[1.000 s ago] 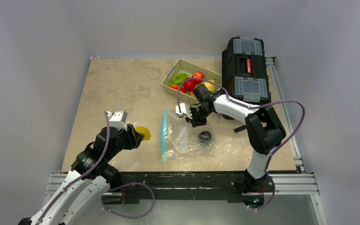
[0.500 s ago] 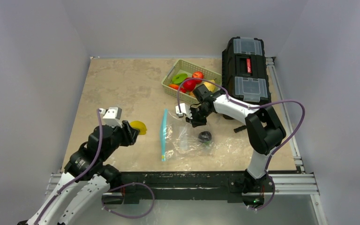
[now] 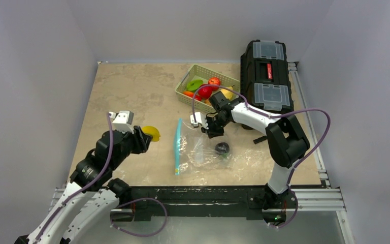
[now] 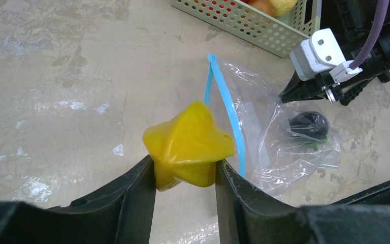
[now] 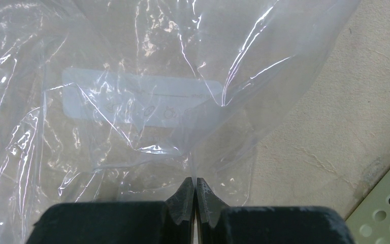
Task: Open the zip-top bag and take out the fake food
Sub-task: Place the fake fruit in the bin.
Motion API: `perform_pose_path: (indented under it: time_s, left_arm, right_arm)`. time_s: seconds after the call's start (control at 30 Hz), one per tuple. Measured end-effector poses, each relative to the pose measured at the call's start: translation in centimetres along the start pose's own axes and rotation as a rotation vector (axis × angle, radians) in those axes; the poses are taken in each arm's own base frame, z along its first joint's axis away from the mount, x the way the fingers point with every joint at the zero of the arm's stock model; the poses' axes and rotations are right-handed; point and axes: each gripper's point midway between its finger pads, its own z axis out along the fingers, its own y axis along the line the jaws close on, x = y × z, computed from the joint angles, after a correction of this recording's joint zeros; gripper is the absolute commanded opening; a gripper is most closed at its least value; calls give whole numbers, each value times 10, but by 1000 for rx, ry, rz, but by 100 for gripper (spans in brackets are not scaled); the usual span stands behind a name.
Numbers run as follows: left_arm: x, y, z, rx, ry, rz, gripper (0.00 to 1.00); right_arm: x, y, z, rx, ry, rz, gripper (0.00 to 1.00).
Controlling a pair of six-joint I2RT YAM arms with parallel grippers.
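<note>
The clear zip-top bag (image 3: 203,152) lies flat on the table, its teal zip strip (image 3: 177,145) on the left side. A dark purple fake food piece (image 3: 222,148) sits inside it. My left gripper (image 4: 185,175) is shut on a yellow star-shaped fake fruit (image 4: 190,145), held above the table left of the bag; in the top view the yellow fruit (image 3: 153,133) shows at the left gripper (image 3: 144,138). My right gripper (image 5: 193,185) is shut on a fold of the bag's plastic (image 5: 132,117) at its far edge, and in the top view the right gripper (image 3: 209,131) shows there.
A pale green basket (image 3: 183,89) at the back holds several red, green, orange and yellow fake foods. A black toolbox (image 3: 265,66) stands to its right. The basket wall (image 4: 244,23) lies just beyond the bag.
My left gripper has lifted the yellow fruit a little higher. The right arm and bag have not moved.
</note>
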Motion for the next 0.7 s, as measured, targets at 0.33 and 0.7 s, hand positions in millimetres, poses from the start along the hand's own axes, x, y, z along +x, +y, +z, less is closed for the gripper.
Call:
perform_pose_path:
  time_s: [0.33, 0.7]
  left_arm:
    - [-20, -16, 19, 25, -20, -4, 0]
    - [-32, -33, 51, 57, -36, -10, 0]
  right_arm:
    - [0, 1, 0, -2, 1, 1, 0]
    - [1, 2, 0, -7, 4, 0, 0]
